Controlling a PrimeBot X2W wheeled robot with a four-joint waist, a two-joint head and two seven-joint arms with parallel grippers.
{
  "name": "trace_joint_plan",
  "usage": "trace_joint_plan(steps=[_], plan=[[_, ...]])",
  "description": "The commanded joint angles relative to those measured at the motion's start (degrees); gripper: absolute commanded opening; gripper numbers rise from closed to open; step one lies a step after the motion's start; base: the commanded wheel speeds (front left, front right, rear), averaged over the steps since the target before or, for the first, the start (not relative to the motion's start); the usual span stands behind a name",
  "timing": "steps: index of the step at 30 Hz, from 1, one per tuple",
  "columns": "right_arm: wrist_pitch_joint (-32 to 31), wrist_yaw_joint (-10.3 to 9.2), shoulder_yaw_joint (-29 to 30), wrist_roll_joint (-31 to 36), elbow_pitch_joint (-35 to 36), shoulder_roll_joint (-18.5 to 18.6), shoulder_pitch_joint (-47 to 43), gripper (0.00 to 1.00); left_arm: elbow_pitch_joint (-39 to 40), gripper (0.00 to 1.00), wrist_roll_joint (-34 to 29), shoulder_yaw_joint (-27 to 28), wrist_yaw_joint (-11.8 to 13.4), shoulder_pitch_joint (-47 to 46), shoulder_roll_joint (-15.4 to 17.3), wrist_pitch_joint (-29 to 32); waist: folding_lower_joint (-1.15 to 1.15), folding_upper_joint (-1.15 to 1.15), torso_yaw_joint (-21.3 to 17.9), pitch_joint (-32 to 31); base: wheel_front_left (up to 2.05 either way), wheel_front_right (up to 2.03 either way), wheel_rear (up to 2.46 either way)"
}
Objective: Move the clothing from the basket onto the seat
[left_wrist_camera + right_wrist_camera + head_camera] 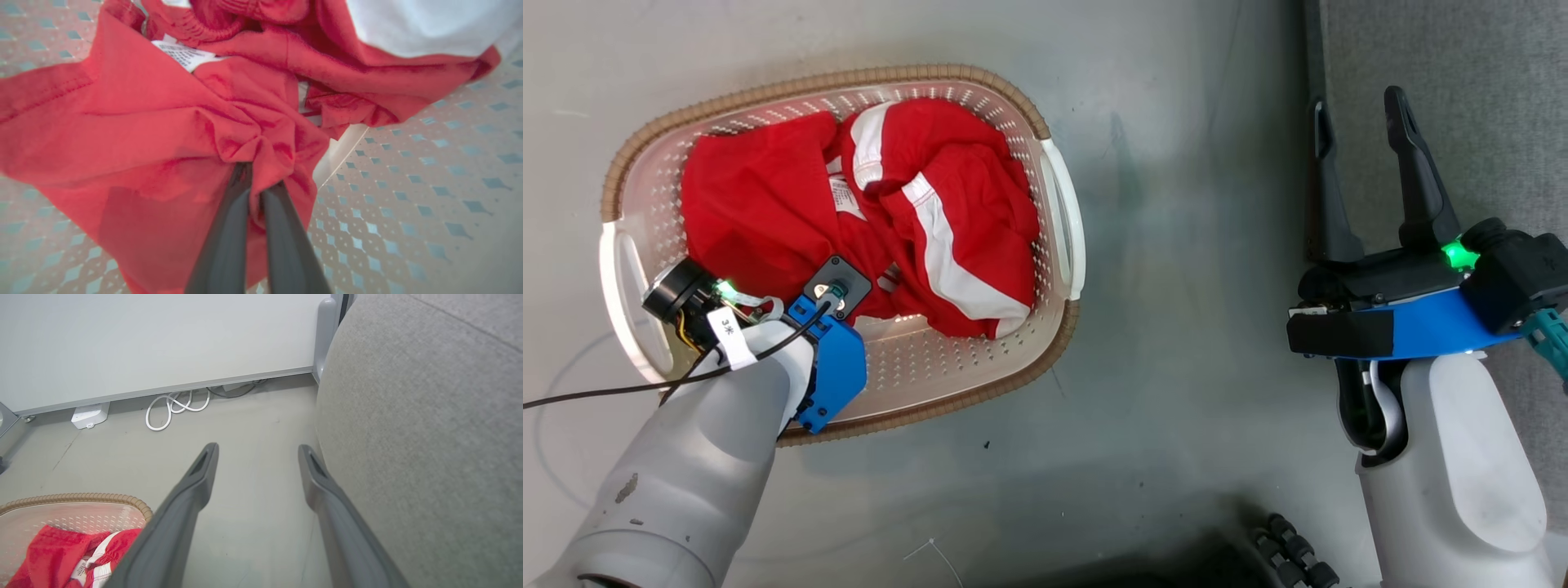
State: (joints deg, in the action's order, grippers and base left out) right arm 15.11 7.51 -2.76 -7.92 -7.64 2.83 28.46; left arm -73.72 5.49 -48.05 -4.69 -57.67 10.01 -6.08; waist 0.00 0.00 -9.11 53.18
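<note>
Red clothing (849,220) with white stripes lies crumpled in the cream basket (980,359), which stands on the floor at the left of the head view. My left arm reaches down into the basket's near left part. In the left wrist view my left gripper (257,179) is shut on a bunched fold of the red clothing (163,134), its two fingers pressed together. My right gripper (1364,114) hovers open and empty at the left edge of the grey seat (1486,98). In the right wrist view its fingers (204,469) stand wide apart beside the seat (429,437).
Grey floor (1192,327) separates the basket from the seat. A black cable (596,396) trails from my left wrist. In the right wrist view a white wall panel, a looped white cord (175,406) and a power strip (90,414) lie beyond the floor.
</note>
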Motion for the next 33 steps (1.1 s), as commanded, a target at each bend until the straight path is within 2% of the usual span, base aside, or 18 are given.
trace_joint_plan(steps=[1, 21, 27, 33], plan=[[0.08, -0.04, 0.17, 0.10, -0.23, 0.09, 0.56, 1.00, -0.18, 0.00, 0.53, -0.02, -0.13, 0.28, 0.10, -0.48, 0.00, 0.00, 0.14, -0.69, 0.00, 0.00, 0.00], [0.08, -0.04, 0.74, 1.89, -2.86, 0.10, -2.30, 1.00, 2.37, 0.00, 5.58, 0.68, -1.89, 5.22, -5.11, -8.79, 0.00, 0.00, 4.40, -13.35, 0.00, 0.00, 0.00], [0.08, -0.04, 1.16, 2.46, -3.95, 0.11, -3.79, 1.00, 7.41, 0.00, 7.61, 1.86, -2.07, 7.36, -5.81, -9.21, 0.00, 0.00, 6.00, -17.79, 0.00, 0.00, 0.00], [0.08, -0.04, 1.49, 2.96, -5.08, 0.10, -5.47, 1.00, 15.58, 0.00, 8.63, 4.23, -1.41, 10.73, -4.76, -9.18, 0.00, 0.00, 7.37, -22.73, 0.00, 0.00, 0.00]])
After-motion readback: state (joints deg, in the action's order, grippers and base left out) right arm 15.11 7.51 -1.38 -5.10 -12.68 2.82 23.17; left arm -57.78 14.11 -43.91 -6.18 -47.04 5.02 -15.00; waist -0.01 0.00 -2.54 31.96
